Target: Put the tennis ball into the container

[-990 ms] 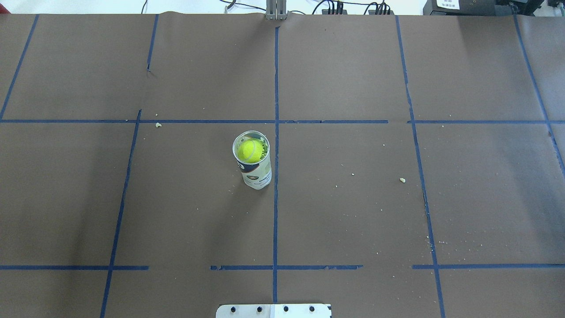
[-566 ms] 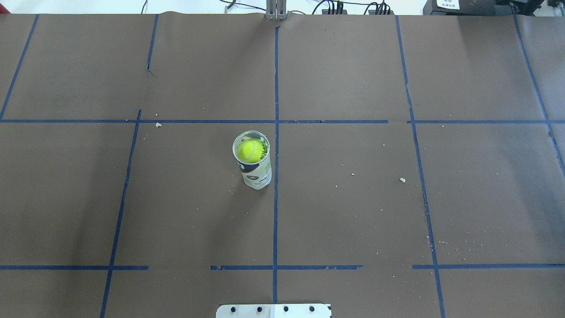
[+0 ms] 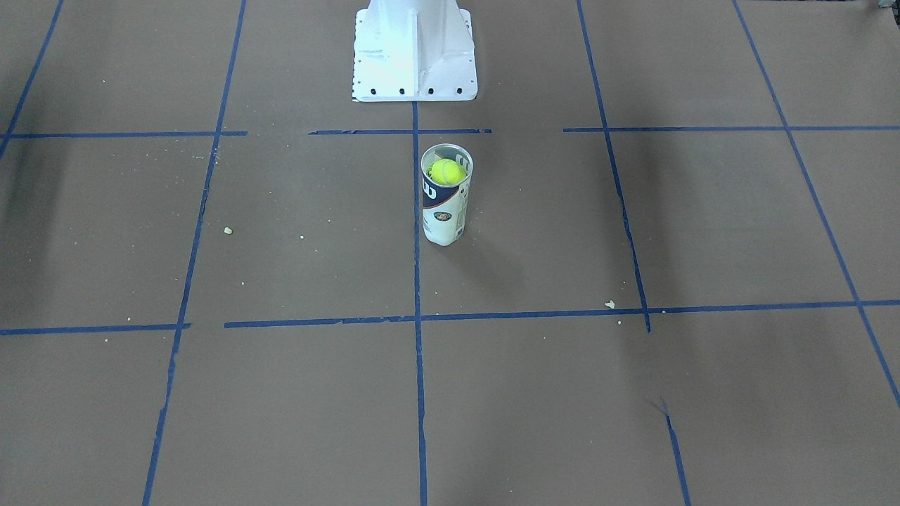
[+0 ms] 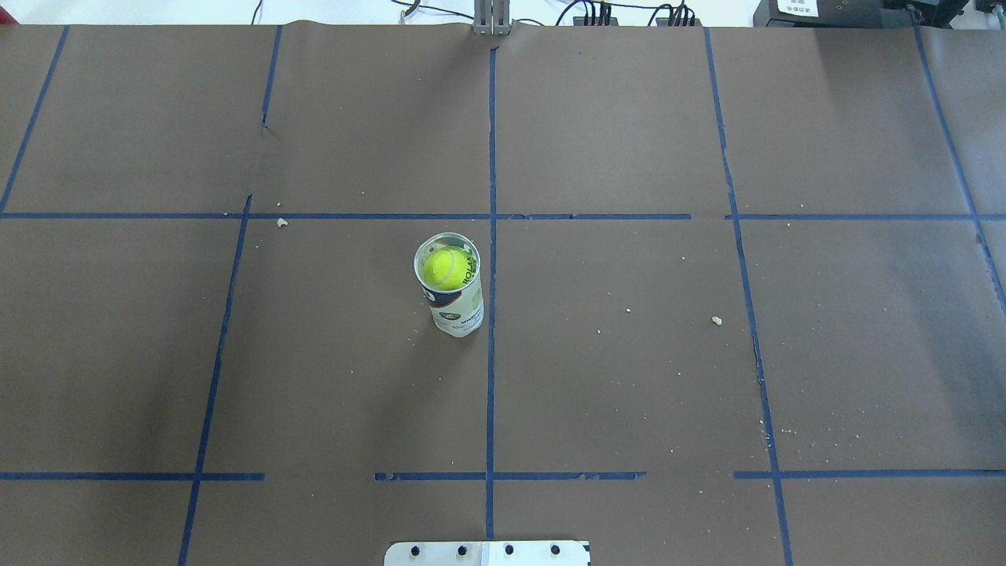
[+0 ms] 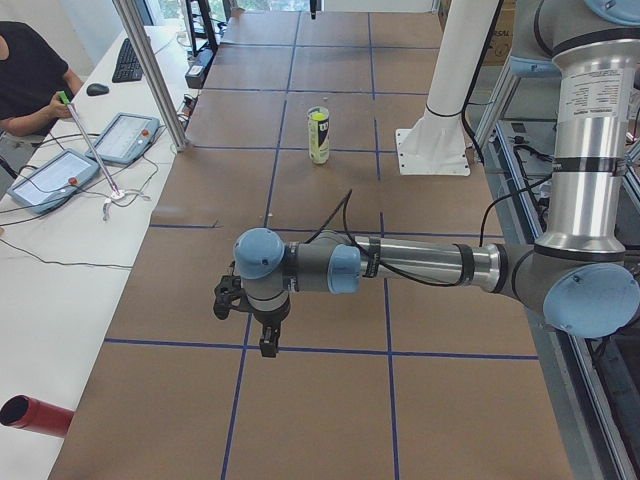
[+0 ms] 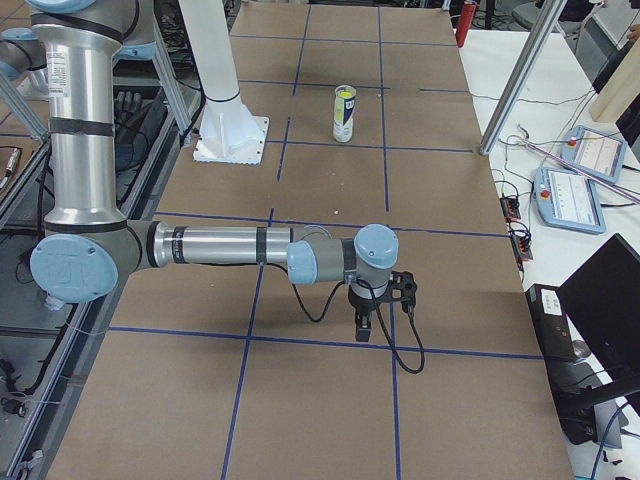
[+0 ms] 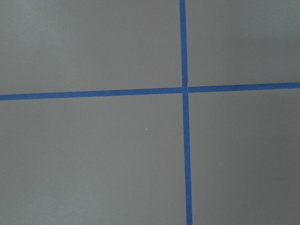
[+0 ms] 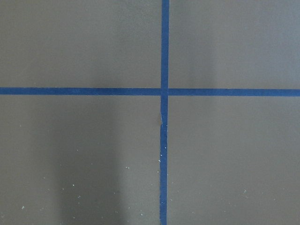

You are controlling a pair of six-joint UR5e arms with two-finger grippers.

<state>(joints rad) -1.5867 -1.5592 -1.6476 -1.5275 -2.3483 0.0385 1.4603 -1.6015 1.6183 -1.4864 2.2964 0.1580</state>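
Note:
The clear container point(image 4: 457, 310) with its white and navy label stands upright near the table's middle, just left of the centre tape line. The bright yellow-green tennis ball point(image 4: 445, 267) sits inside it at the top, below the open rim. Both also show in the front view as container point(image 3: 443, 211) and tennis ball point(image 3: 447, 171). My left gripper point(image 5: 265, 335) hangs high over the table's left end, far from the can. My right gripper point(image 6: 365, 325) hangs over the right end. Whether either is open or shut I cannot tell. Both wrist views show only brown paper and blue tape.
The white metal pedestal point(image 3: 415, 56) stands at the robot's side of the table, a short way behind the can. Beside the table's far edge are an operator point(image 5: 25, 80), tablets point(image 5: 120, 135) and an aluminium post point(image 5: 150, 70). A red cylinder point(image 5: 30, 415) lies off the left end.

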